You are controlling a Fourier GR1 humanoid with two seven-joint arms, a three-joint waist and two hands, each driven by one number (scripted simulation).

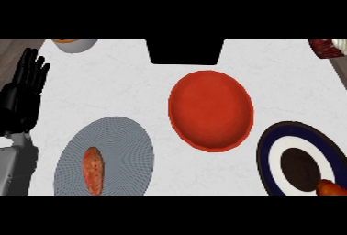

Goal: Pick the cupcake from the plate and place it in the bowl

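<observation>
A grey round plate point(122, 137) lies at the lower left of the white counter. On it sits a reddish-brown, speckled item point(93, 170), stretched tall; it looks like the cupcake. The red bowl point(210, 109) stands in the middle, to the plate's upper right, with nothing inside. My left hand point(20, 98) shows at the left edge, open with fingers pointing up, resting apart from the plate. My right hand shows nowhere.
A dark blue and white plate point(274, 158) with a dark centre sits at the lower right, an orange-red item point(331, 188) on its near edge. A black object point(184, 51) stands at the back centre, a pale bowl point(75, 44) back left, a dark red thing point(325, 47) back right.
</observation>
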